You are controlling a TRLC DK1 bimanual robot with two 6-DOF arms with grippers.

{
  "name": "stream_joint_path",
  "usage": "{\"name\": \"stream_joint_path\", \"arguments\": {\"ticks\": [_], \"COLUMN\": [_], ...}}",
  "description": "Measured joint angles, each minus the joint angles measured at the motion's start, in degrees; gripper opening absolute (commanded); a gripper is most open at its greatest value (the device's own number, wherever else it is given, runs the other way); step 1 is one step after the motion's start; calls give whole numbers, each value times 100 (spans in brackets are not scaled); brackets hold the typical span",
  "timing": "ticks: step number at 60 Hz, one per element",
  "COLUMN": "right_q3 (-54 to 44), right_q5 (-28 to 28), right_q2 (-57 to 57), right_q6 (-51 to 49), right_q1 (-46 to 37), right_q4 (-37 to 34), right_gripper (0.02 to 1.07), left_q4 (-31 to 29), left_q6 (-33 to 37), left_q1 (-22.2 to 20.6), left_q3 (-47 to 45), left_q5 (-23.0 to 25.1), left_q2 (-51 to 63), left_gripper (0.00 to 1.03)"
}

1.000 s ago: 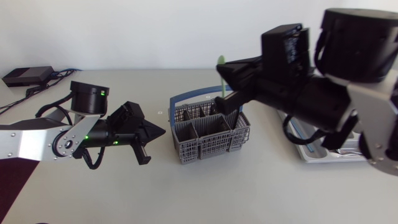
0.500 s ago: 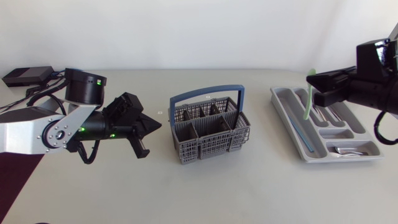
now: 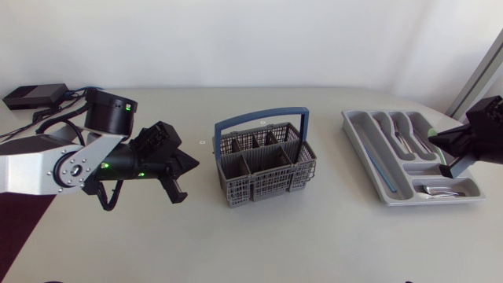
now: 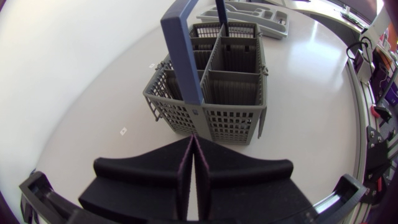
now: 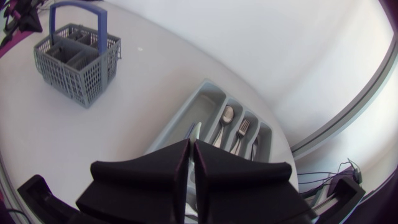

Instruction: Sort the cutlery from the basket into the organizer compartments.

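- Right pincer (image 5: 190,143): clenched on what appears to be a pale green utensil (image 5: 196,130). Only a sliver shows past the fingertips, so its type cannot be told.
- Position: it hangs over the organizer (image 3: 357,126), at the end farthest from the basket (image 3: 263,185). Judged reason: the piece is being held above a compartment before release.
- Organizer: it lies on the table (image 3: 314,236), well apart from the basket on the right-arm side, which keeps it within the right arm's reach. A spoon (image 5: 227,115) and a fork (image 5: 244,129) lie in neighbouring compartments, one type per slot, so sorting is judged to be well under way.
- Basket: it stands upright with its blue handle (image 3: 259,120) raised. No cutlery shows above its rim, but the deep cells are dark and cannot be confirmed empty.
- Left pincer (image 4: 193,138): clenched on nothing, fingers pressed flat together. It sits near the basket on the side away from the organizer, with its tips aimed at the basket wall. Judged reason: it is parked clear of the route from basket to organizer, yet close enough to reach the basket.
- Next move, as a judgement: bring the utensil down in line with its compartment, then release. Releasing it tilted risks leaving it bridged across a divider.
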Motion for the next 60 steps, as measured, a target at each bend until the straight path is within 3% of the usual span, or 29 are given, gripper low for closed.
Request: {"name": "stream_joint_path", "arguments": {"ticks": [26,53,60], "right_q3": [227,420,404], "right_q5": [-87,90,306], "right_q2": [1696,2712,2793], "right_q6": [-2251,-3294,-3506], "right_q1": [-946,-1161,-1185], "right_q4": [13,715,887], "right_gripper": [8,8,19], "left_q4": [-120,-238,-238], "left_q6": [-2,-2,-2], "left_q1": [-446,-450,-450], "left_q3": [13,125,122], "left_q5": [-625,-756,-756], "left_q2": [-2,-94,-98], "left_gripper": [3,3,3]}}
